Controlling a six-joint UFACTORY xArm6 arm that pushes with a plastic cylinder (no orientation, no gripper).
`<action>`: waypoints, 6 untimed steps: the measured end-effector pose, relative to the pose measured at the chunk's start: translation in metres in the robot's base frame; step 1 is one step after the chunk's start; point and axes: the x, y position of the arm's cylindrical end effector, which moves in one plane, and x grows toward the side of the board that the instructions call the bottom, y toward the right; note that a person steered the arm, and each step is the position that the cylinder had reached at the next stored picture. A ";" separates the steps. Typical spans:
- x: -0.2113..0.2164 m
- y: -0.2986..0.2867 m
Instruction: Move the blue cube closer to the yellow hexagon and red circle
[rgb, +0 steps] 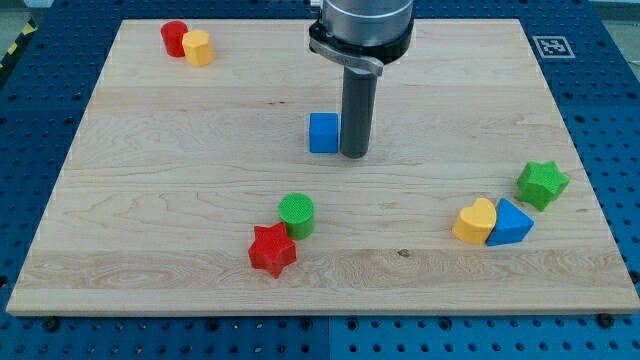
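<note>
The blue cube (323, 132) sits near the middle of the wooden board. My tip (355, 154) rests on the board right against the cube's right side. The red circle (175, 38) and the yellow hexagon (198, 47) stand touching each other at the view's top left, far from the cube.
A green circle (296, 215) and a red star (272, 250) sit together below the cube. A yellow heart (476, 222), a blue triangle (511, 224) and a green star (542, 184) cluster at the view's right. The board's edge (320, 312) runs along the bottom.
</note>
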 end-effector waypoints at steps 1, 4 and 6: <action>-0.004 0.000; -0.040 -0.105; -0.070 -0.188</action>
